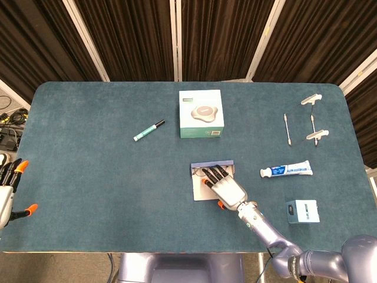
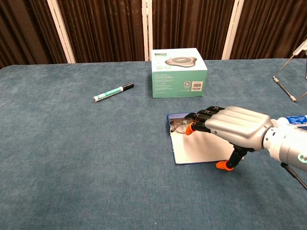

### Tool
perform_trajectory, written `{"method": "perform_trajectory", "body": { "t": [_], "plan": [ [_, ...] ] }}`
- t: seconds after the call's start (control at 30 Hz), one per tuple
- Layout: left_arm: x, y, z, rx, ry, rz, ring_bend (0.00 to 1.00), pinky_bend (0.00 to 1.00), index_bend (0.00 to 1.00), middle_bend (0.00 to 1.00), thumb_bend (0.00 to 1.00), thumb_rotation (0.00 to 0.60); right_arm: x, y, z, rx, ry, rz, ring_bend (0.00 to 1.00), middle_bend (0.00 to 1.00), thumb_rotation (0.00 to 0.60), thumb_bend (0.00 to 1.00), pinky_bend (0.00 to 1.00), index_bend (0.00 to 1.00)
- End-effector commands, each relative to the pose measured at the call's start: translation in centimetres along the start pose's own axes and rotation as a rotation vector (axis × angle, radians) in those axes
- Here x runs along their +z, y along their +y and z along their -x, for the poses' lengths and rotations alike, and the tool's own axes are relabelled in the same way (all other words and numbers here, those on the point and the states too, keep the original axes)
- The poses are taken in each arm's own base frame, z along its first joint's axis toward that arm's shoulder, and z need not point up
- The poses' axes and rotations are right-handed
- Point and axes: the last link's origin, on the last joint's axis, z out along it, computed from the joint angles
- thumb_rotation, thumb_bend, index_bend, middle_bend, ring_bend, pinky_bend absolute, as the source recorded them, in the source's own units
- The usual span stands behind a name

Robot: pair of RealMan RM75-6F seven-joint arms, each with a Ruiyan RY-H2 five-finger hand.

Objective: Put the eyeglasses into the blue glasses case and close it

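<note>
Right hand palm-down over open blue glasses case, fingers spread, holding nothing. Eyeglasses at case's far end under its fingertips. Left hand open at table edge.

The table is covered in matt, slightly fuzzy teal cloth. The right hand has a smooth, glossy silver metallic-looking shell. The flat blue glasses case looks matt inside, like pale card.

Dark curtains behind a blue table

Brown pleated curtains with pale vertical strips hang just behind the teal-carpeted table.
</note>
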Motion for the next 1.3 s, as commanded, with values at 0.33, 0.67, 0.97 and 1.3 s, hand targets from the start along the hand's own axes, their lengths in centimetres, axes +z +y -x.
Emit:
{"method": "perform_trajectory", "body": {
  "t": [0.33,0.67,0.97,1.3],
  "plan": [
    [0.1,0.1,0.1,0.005,-0.004,-0.002,0.00,0.00,0.00,0.00,0.00,0.600,0.3,0.6,-0.1,0.010,0.007,0.015,0.00,0.00,0.600,0.17,0.00,0.24],
    [0.1,0.1,0.2,0.007,-0.006,-0.003,0.00,0.00,0.00,0.00,0.00,0.600,0.1,0.2,0.2,0.007,0.003,-0.002,0.00,0.00,0.600,0.17,0.00,0.24],
    [0.1,0.1,0.2,0.005,-0.006,-0.004,0.00,0.00,0.00,0.00,0.00,0.600,0.5,0.5,0.8,-0.004,-0.006,0.015,0.00,0.00,0.600,0.17,0.00,0.25],
    [0.2,0.1,0.3,0.007,-0.008,-0.004,0.00,0.00,0.00,0.00,0.00,0.600,0.7,0.4,0.8,-0.007,-0.005,0.012,0.00,0.00,0.600,0.34,0.00,0.33]
  ]
}}
